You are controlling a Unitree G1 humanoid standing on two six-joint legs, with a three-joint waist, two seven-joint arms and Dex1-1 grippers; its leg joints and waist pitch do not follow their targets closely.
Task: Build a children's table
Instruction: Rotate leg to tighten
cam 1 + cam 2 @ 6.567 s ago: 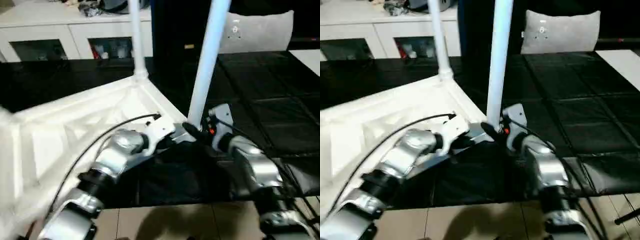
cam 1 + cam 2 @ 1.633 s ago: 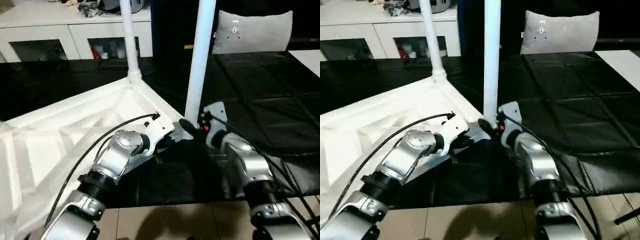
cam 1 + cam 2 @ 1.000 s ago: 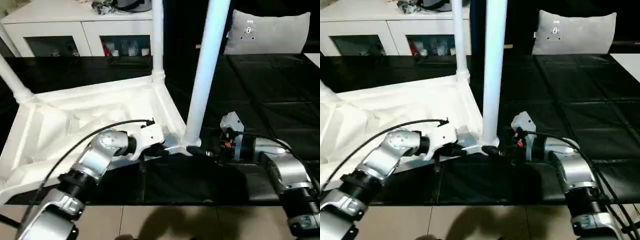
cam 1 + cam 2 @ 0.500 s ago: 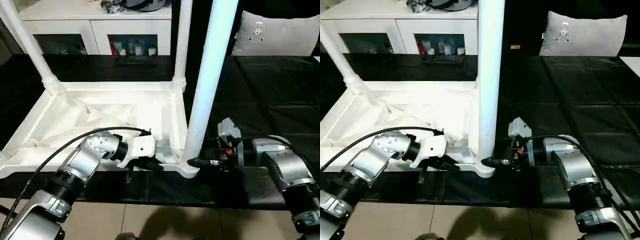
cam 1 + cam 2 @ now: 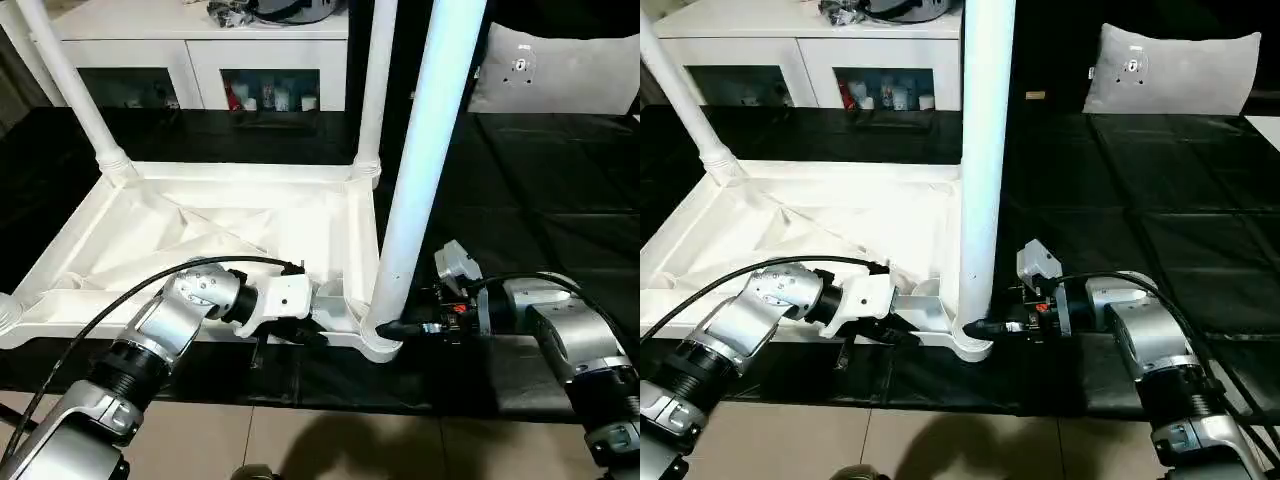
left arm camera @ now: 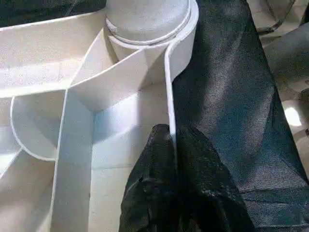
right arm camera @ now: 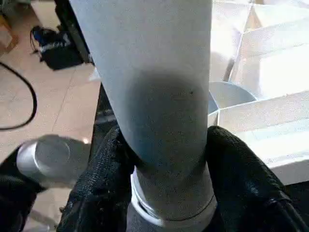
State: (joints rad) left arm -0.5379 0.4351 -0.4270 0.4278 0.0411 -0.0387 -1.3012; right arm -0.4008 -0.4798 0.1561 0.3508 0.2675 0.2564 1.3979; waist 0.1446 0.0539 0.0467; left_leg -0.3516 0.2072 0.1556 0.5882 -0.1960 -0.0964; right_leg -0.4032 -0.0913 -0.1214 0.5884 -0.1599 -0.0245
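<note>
Seating a leg: right claw [image 7: 164,193] is clamping the leg [image 5: 425,170] base; left claw [image 6: 175,140] is pinching the tabletop rim [image 6: 169,87]; next, twisting it home.

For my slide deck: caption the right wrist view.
Right gripper, fingers hugging the near leg just above its corner socket.

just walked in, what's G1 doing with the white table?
It is assembling the children's table, whose top lies upside down on the black work surface. The left end effector pinches the top's thin side wall beside the near corner socket. The right end effector has its fingers around the base of the leg standing in that socket. Two more legs stand at the far corners.
</note>
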